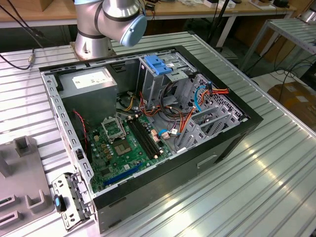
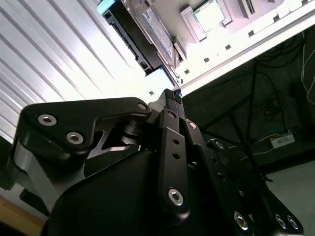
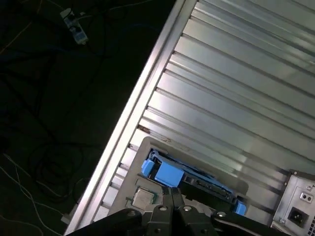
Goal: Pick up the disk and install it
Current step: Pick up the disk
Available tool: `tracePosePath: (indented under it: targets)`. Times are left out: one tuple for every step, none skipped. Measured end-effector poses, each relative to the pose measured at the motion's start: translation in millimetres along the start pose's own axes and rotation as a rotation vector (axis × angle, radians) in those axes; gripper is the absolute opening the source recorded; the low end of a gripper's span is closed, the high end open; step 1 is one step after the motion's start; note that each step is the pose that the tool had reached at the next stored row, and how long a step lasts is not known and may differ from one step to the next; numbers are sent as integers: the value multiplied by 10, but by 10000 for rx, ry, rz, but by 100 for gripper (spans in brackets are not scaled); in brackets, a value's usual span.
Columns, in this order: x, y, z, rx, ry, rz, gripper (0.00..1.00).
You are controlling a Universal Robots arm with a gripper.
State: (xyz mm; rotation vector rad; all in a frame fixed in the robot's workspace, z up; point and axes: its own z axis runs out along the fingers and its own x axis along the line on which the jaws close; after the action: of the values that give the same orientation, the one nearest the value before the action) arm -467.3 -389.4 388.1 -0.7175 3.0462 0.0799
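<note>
The disk (image 3: 170, 173) is sitting in a grey holder (image 3: 147, 147) on the ribbed metal table (image 3: 236, 88). In the first wrist view its blue carrier frame is showing along one end and at one corner, and its dark connector edge is facing the camera. A small square chip (image 3: 142, 197) is resting in the same holder just beside the disk, and a grey box with a power socket (image 3: 295, 209) is standing near it on the table.

The gripper (image 3: 173, 191) is hovering over the disk with its fingertips pointing towards it. In both wrist views the two black fingers are pressing together with nothing pinched between them.

In the exterior view, the arm's base and blue-capped joint (image 1: 116, 19) are filling the upper left of the frame. Just below it, the open computer case (image 1: 222, 148) is lying on its side across the centre. Inside, the grey drive cage with a blue plastic top (image 1: 158, 66) is standing near the upper middle, the power supply box (image 1: 91, 84) is sitting towards the exterior view's left, and the green motherboard (image 1: 123, 148) is lying below them. A grey fixture (image 1: 22, 163) is occupying the lower left corner.
</note>
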Motion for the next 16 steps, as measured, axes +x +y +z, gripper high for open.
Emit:
tracePosePath:
  targets:
    - [0, 0, 0, -6, 12, -271, 11]
    - [0, 0, 0, -10, 20, -434, 11]
    - [0, 0, 0, -14, 29, -615, 11]
    - [0, 0, 0, -22, 47, -991, 11]
    - [0, 0, 0, -31, 64, -1372, 11]
    - [0, 0, 0, -38, 79, -1672, 11]
    - [0, 0, 0, -41, 85, -1823, 11]
    - [0, 0, 0, -44, 94, -1988, 11]
    - [0, 0, 0, -50, 106, -2248, 11]
    - [0, 0, 1, -55, 114, -2426, 11]
    - [0, 0, 2, -58, 124, -2640, 11]
    - [0, 0, 2, -61, 132, -2801, 11]
    - [-3, -1, 1, -65, 146, -3013, 11]
    - [-12, -3, 1, -62, 151, -3061, 11]
    - [-17, -3, 3, -60, 150, -3070, 11]
    - [-22, -3, 3, -59, 152, -3087, 11]
